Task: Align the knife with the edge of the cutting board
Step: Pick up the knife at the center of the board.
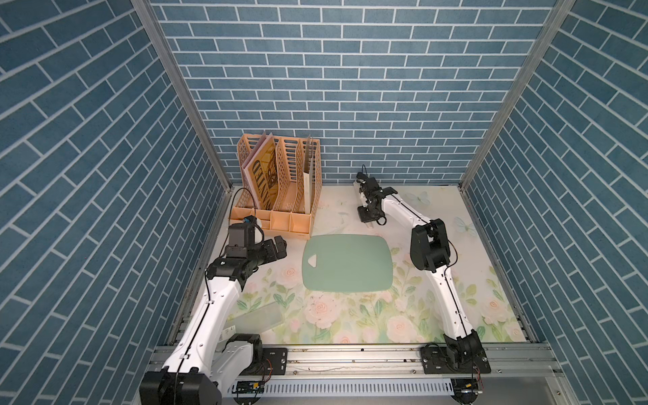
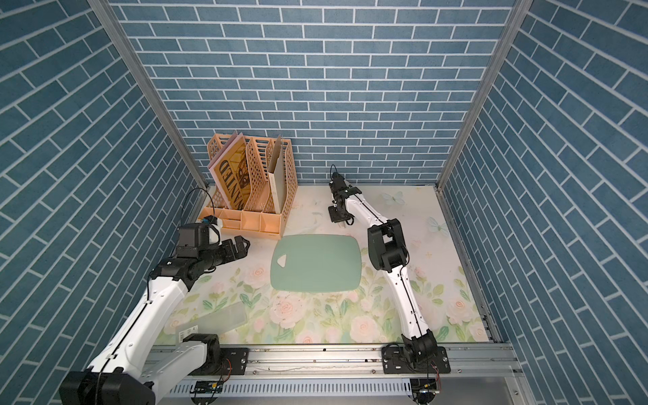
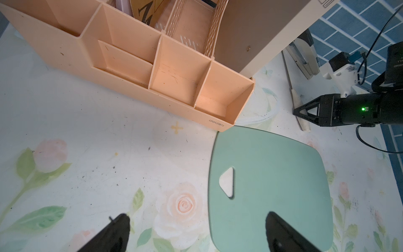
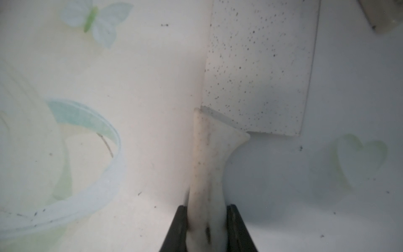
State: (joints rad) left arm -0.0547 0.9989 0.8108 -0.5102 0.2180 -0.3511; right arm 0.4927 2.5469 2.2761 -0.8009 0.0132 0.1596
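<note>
Clenched in the right jaws, the knife fills the right wrist view: cream handle, speckled blade on the surface ahead of them, tip cut off. Both top views hide nearly all of it beneath those jaws; the left wrist view shows it edge-on. One board lies apart from the one knife, on the handle side of the right jaws. By its hole end the left jaws hang released, one finger over it.
</note>
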